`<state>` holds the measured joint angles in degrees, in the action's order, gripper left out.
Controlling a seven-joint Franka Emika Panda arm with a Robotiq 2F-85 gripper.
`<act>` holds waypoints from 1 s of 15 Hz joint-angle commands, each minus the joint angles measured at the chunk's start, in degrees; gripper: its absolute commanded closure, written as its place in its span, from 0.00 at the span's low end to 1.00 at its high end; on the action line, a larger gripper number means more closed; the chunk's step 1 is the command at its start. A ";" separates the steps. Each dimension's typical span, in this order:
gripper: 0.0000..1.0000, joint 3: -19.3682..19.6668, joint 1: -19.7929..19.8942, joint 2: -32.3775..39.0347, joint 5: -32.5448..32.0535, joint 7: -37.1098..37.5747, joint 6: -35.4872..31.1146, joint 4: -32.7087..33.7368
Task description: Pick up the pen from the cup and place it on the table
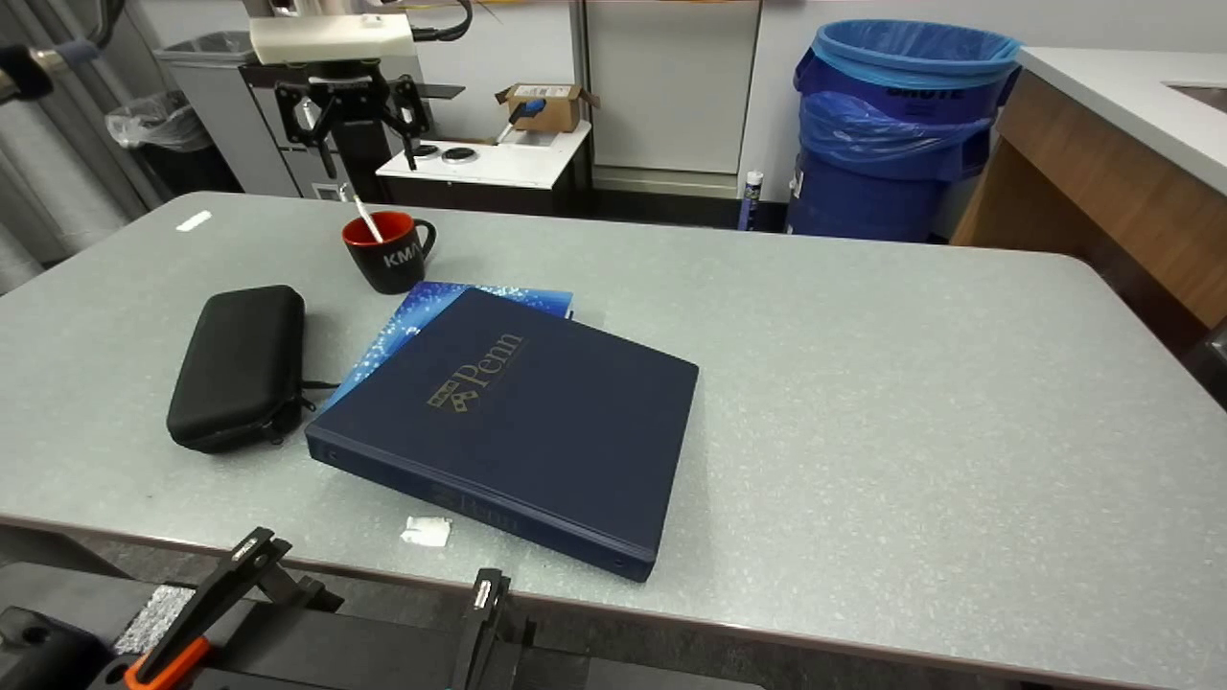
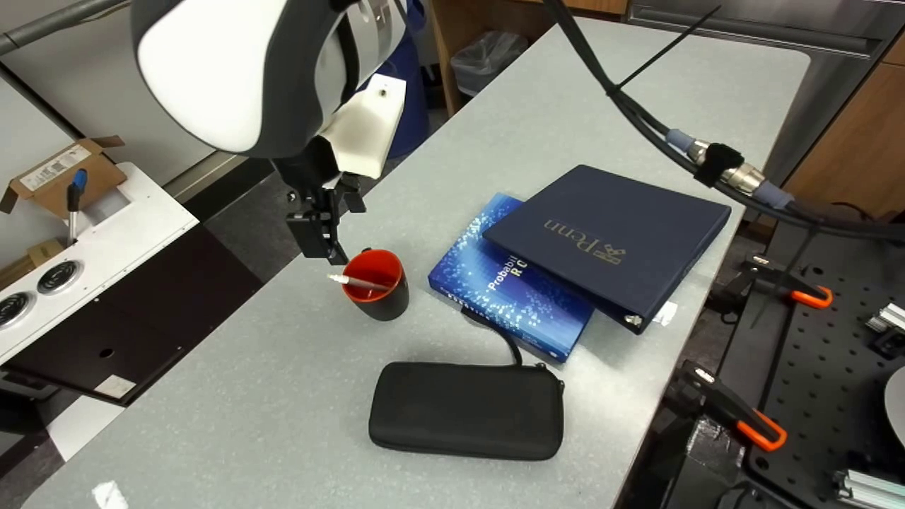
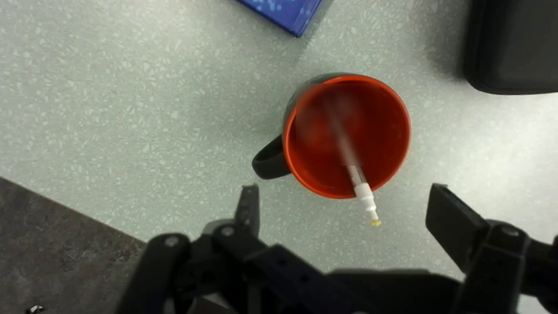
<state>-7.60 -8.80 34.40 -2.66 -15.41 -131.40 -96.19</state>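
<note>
— Where do we log the pen (image 3: 365, 194)?
— In the cup (image 2: 390, 302), slanted. We see its lower part inside the red hollow and its tip jutting past the rim, toward the long edge of the bench (image 1: 911, 412) that faces the white cooktop (image 1: 522, 168).
— And the cup?
— Upright, close to that same edge, nearer the corner with the white strip (image 1: 194, 221) than the opposite one.
— Overhead?
— In an exterior view we have the end effector (image 1: 372, 167) hanging by the cooktop-side edge, above the cup. In the wrist view its fingers (image 3: 455, 226) stand wide apart, the pen's tip pointing into the gap between them.
— Neighbours?
— We note a black zip case (image 1: 240, 364), closer than the cup to the long edge by the clamps (image 2: 730, 403). A blue book (image 2: 488, 276) lies partly under a navy binder (image 1: 566, 431); one binder corner sits near that clamp-side edge. Past the cooktop-side edge, a cardboard box (image 1: 561, 117) stands on that cooktop.
</note>
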 commanded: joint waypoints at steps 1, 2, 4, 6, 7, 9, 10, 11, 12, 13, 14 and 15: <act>0.00 0.06 -1.44 2.03 -3.14 0.66 -2.23 1.78; 0.00 -0.19 -1.56 2.31 -3.31 0.14 -2.25 2.01; 0.00 -0.36 -2.16 3.21 -4.43 -0.66 -2.24 2.58; 0.00 -0.29 -2.91 3.99 -5.69 -0.63 -1.87 3.05; 0.00 -0.29 -3.14 4.21 -6.27 -0.69 -1.79 3.13; 0.00 -0.26 -3.51 4.81 -7.57 -1.25 -2.17 3.42; 0.00 -0.36 -3.55 5.39 -7.86 -1.53 -2.02 3.94; 0.00 -0.35 -3.67 5.75 -8.41 -1.72 -2.12 4.24; 0.00 -0.49 -3.62 6.18 -8.58 -2.14 -2.27 4.62; 0.00 -0.47 -3.65 6.51 -8.87 -2.35 -2.44 4.90; 0.00 -0.56 -3.55 6.72 -8.91 -2.80 -2.75 5.06; 0.00 -0.69 -3.41 6.98 -8.83 -3.36 -3.09 5.32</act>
<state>-7.87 -12.50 39.30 -9.77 -17.14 -132.73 -93.36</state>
